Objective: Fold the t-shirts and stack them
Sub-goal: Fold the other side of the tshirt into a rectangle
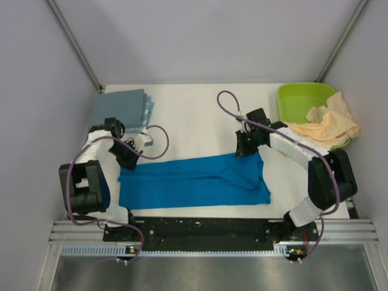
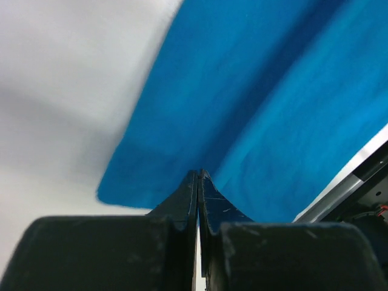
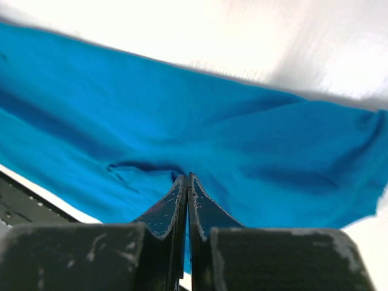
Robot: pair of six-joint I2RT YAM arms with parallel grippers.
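A white table (image 1: 194,115) fills the top view, with the two robot arms mounted at its near edge. Across the near middle of it lies the blue t-shirt (image 1: 194,182), folded lengthwise into a long flat band that runs left to right between the arms. At the far right corner stands a lime-green tub (image 1: 303,97), and the cream-peach t-shirt (image 1: 327,124) hangs crumpled over its rim, not yet folded. At the far left corner sits a stack of grey-blue t-shirts (image 1: 124,108), already in flat rectangles.

The left gripper (image 1: 129,157) is in the air over the far left corner of the blue band. The right gripper (image 1: 244,148) is in the air above the band's far edge, near its right end. In both wrist views the two fingers are pressed together with no gap, tips above the blue cloth. A small pucker (image 3: 145,167) beside the right tips hints at a pinch. Whether either gripper has cloth caught between its fingers cannot be told.

The step in hand looks like the folding of the blue shirt, partway done: the long fold is in, the cross fold is not. The next move probably calls for a sure hold on the far edge at both points. The arms would then need to move evenly together, so the band keeps its fold and stays square.
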